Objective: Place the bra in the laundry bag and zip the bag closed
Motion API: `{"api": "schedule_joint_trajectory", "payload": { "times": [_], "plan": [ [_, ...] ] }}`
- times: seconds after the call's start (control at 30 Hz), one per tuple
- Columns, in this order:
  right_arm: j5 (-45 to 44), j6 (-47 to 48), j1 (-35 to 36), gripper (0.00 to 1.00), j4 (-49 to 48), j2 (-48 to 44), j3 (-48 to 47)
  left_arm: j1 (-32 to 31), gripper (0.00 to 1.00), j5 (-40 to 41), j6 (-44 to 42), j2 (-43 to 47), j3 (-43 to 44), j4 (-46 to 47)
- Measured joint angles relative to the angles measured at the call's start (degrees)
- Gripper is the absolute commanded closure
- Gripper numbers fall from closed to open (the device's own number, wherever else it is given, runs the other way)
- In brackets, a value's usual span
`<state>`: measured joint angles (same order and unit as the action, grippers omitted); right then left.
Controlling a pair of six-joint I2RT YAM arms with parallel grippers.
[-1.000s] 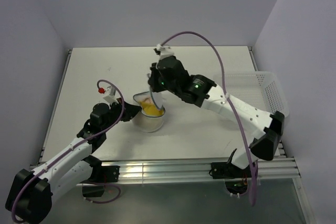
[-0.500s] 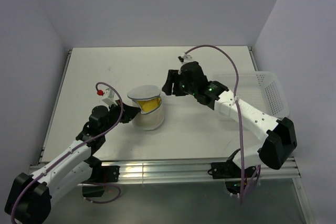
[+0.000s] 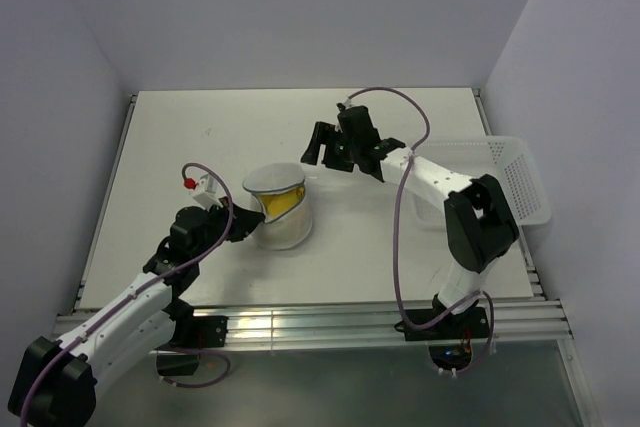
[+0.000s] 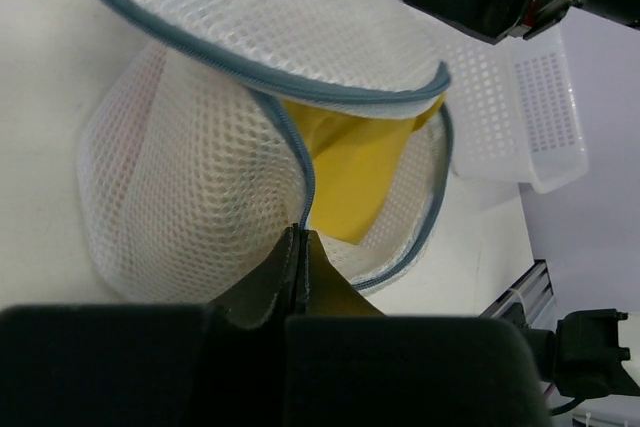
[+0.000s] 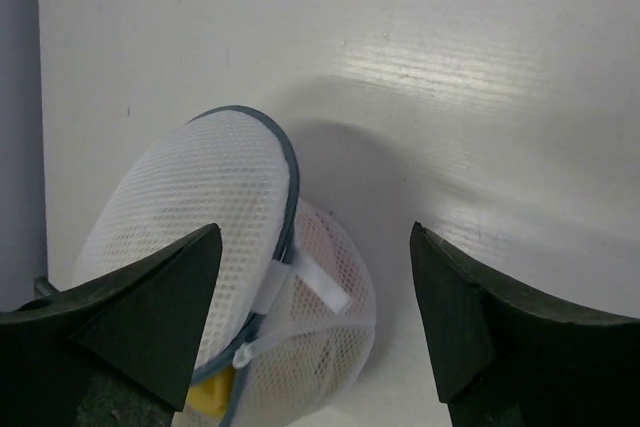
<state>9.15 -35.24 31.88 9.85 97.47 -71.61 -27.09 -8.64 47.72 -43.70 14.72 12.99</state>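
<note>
My left gripper (image 4: 300, 247) pinched the laundry bag (image 3: 281, 227) at its rim. The yellow bra (image 3: 286, 203) sat inside it. My right gripper (image 3: 325, 147) hung open beyond the bag, not touching.

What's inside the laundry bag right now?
Bright yellow fabric, presumably the bra, shows through the unzipped gap between the laundry bag and its raised lid flap. The mesh hides its lower part and anything beneath.
</note>
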Motion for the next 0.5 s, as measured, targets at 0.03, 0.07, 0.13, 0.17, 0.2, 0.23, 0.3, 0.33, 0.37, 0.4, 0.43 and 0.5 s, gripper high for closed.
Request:
{"api": "schedule_joint_trajectory", "payload": {
  "times": [0.03,0.07,0.13,0.17,0.2,0.23,0.3,0.33,0.37,0.4,0.43,0.5],
  "plan": [
    [1.1,-0.9,-0.4,0.23,-0.7,1.6,0.0,0.0,1.00,0.1,0.0,0.1,-0.3,-0.5],
    [1.9,-1.5,-0.6,0.25,-1.2,2.8,0.0,0.0,1.00,0.2,0.0,0.1,-0.5,-1.1],
    [4.1,-2.9,-0.6,0.33,-2.5,4.3,0.1,0.0,1.00,0.5,0.0,0.3,-0.9,-2.0],
    [5.0,-3.5,-0.6,0.35,-3.2,4.4,0.4,0.0,1.00,0.7,0.0,0.4,-1.0,-2.4],
    [6.2,-4.3,-0.6,0.37,-4.3,4.4,0.8,0.0,1.00,0.9,0.0,0.5,-1.1,-2.8],
    [7.1,-4.7,-0.5,0.41,-5.2,4.4,0.8,0.0,1.00,1.0,0.0,0.5,-1.1,-3.1],
    [9.2,-5.9,-0.5,0.49,-7.8,4.4,1.0,0.0,1.00,1.2,0.0,0.5,-1.1,-3.4],
    [10.1,-6.3,-0.5,0.59,-9.1,4.4,1.3,0.0,1.00,1.2,0.0,0.5,-1.1,-3.4],
    [11.0,-6.8,-0.5,0.60,-10.5,4.4,1.6,0.0,1.00,1.4,0.0,0.5,-1.1,-3.4],
    [11.7,-7.5,-0.5,0.60,-11.5,4.4,1.9,0.0,1.00,1.5,0.0,0.5,-1.1,-3.4],
    [12.4,-8.1,-0.5,0.58,-12.3,4.4,2.2,0.0,1.00,1.6,0.0,0.5,-1.1,-3.4],
    [13.3,-8.7,-0.5,0.48,-13.2,4.4,2.7,0.0,1.00,1.9,0.0,0.4,-1.1,-3.4]
  ]
}}
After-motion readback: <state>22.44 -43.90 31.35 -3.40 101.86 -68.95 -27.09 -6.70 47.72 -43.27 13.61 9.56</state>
